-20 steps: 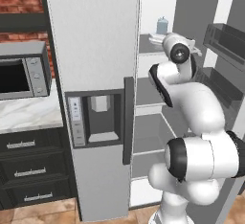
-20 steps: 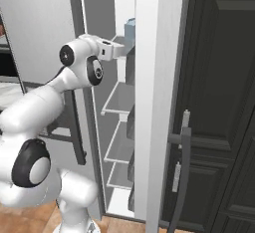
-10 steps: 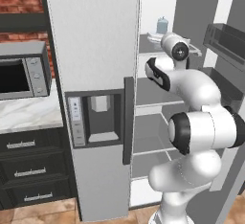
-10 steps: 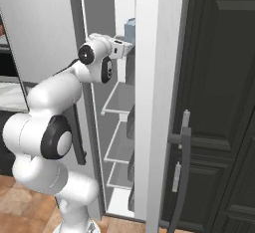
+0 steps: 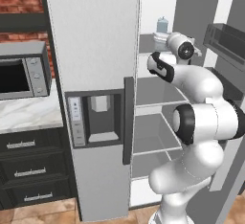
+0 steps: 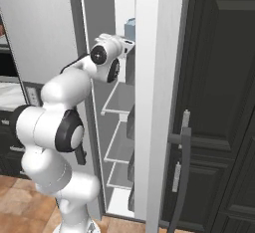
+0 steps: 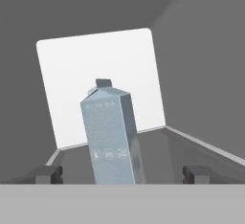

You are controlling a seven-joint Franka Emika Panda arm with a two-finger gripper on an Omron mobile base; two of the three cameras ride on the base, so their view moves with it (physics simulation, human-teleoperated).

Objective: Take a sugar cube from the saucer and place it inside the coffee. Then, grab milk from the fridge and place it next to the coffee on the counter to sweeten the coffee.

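Presently catalogued: fridge, silver-grey, door open, dispenser panel and dark vertical handle facing the left base camera; white shelves inside, partly masked by the arm. Milk, pale blue-grey carton with a narrower cap, upright on an upper shelf; in the hand view it stands centred and appears tilted, its base cut off by the lower edge. From the left base view only its top clears the wrist; from the right base view a blue sliver shows past the door edge. Gripper: fingers spread wide, one tip either side of the carton, not touching it. Microwave and marble counter at far left, both cropped.
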